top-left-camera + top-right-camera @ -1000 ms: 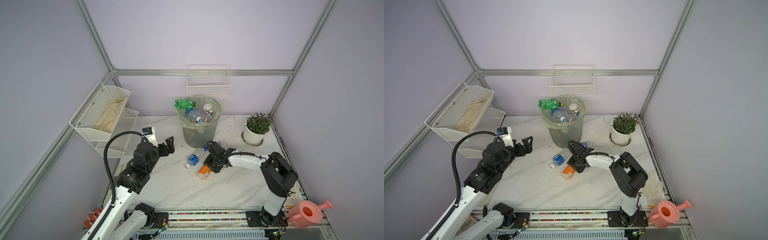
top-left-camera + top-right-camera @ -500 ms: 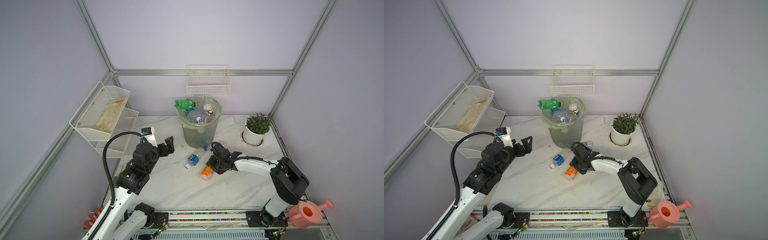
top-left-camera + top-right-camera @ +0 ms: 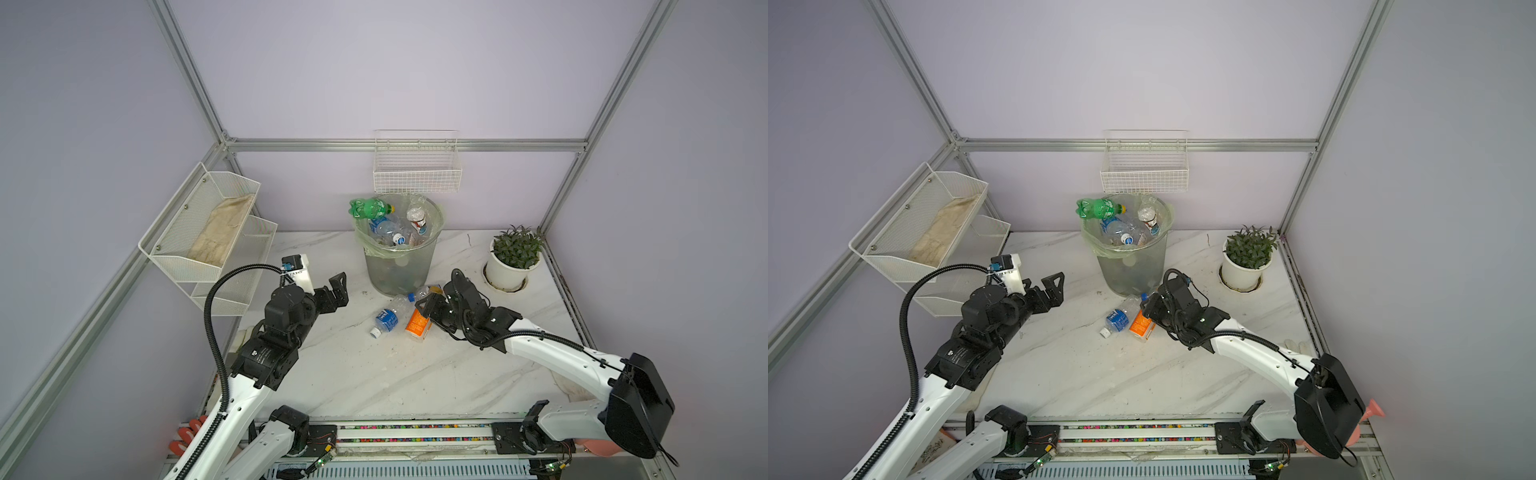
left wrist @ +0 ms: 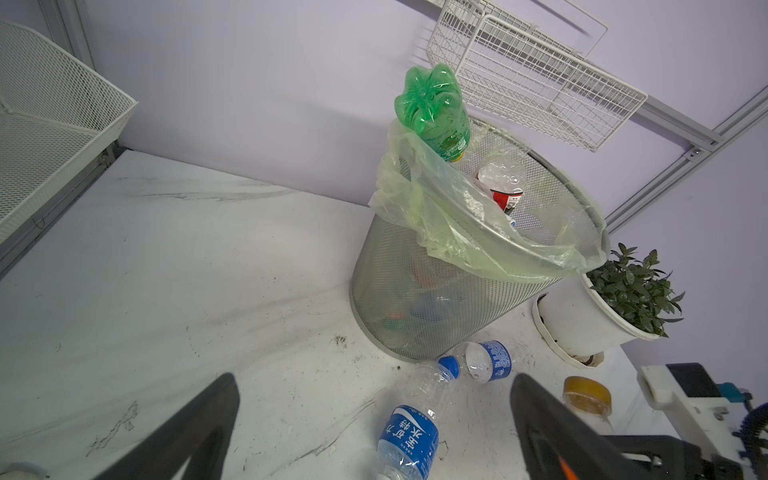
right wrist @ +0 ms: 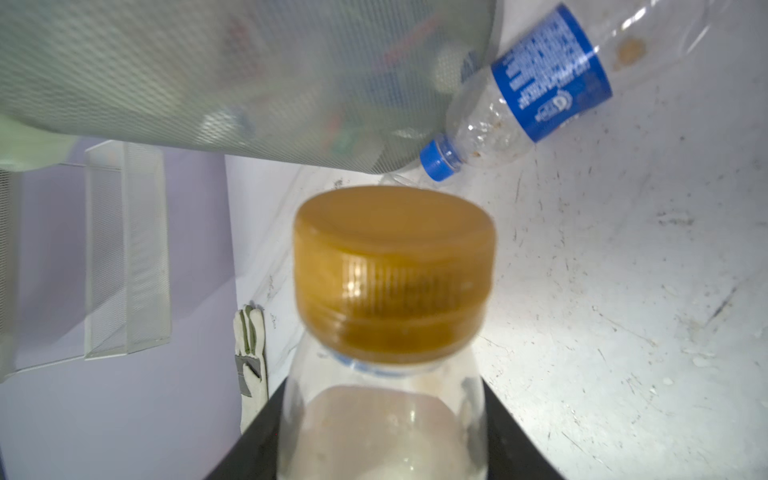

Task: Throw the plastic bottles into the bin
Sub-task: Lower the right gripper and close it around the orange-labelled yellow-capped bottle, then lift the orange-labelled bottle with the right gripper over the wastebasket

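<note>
Little can be read. At the lower middle of the left wrist view, the blue-labelled bottle carries large white Chinese characters turned sideways. One seems to be 水; the rest I cannot tell. At the upper right of the right wrist view, a second blue-labelled bottle bears small white print and a round logo, both too blurred to read. Print on the red-labelled bottle, the orange-labelled bottle and the left arm is too small.

Soft even light, bent frame edges, close orange-capped bottle perhaps out of focus.
</note>
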`<state>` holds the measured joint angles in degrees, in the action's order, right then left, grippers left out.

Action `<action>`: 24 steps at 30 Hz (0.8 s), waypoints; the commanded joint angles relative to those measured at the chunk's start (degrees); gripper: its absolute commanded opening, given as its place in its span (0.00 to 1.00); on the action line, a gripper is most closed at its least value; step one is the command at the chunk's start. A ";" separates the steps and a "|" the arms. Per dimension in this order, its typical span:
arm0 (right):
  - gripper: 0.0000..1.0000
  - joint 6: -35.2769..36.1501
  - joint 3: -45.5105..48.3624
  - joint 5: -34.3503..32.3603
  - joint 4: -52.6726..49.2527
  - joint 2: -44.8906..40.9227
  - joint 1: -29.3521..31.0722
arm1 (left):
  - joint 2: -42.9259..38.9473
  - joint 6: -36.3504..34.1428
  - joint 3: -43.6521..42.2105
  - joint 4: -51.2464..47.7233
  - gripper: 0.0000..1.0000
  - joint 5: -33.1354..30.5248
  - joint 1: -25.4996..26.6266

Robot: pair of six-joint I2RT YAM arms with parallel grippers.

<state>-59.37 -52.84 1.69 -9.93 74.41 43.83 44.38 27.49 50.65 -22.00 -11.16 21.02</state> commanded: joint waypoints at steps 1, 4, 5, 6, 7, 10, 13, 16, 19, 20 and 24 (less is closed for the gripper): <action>0.00 3.29 -2.40 -4.50 -0.03 -3.88 0.37 | -0.88 0.64 -1.74 0.73 1.00 0.11 -0.21; 0.00 6.26 -5.21 -7.60 -2.57 -6.62 0.35 | -0.99 0.73 -1.48 0.70 1.00 0.17 -0.23; 0.00 7.33 -6.13 -8.38 -3.07 -7.39 0.36 | -0.89 0.73 -1.51 0.69 1.00 0.23 -0.19; 0.00 8.40 -7.21 -9.09 -3.53 -8.06 0.37 | -0.94 0.80 -1.52 0.64 1.00 0.21 -0.17; 0.00 9.75 -8.45 -10.00 -4.12 -8.88 0.36 | -0.90 0.82 -1.51 0.64 1.00 0.25 -0.23; 0.00 13.93 -11.57 -11.77 -4.36 -10.95 0.37 | -0.63 0.82 -1.25 0.75 1.00 0.42 -0.23; 0.00 18.08 -13.19 -11.53 -2.10 -12.95 0.28 | -0.32 0.73 -0.98 0.74 1.00 0.44 -0.19; 0.00 22.95 -13.26 -7.41 3.14 -15.26 0.37 | -0.17 0.73 -0.83 0.76 1.00 0.59 -0.20; 0.00 26.79 -12.99 -3.91 8.25 -17.63 0.37 | -0.02 0.73 -0.73 0.73 1.00 0.53 -0.25; 0.00 27.96 -13.34 -3.23 9.29 -18.25 0.31 | -0.07 0.66 -0.67 0.76 1.00 0.59 -0.26; 0.00 31.51 -15.85 -3.55 9.39 -19.03 0.37 | 0.19 0.73 -0.47 0.73 1.00 0.87 -0.19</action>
<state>-33.04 -66.26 -3.11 -4.71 56.36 43.83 44.58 27.53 50.65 -22.02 -10.90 21.02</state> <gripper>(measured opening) 0.575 0.998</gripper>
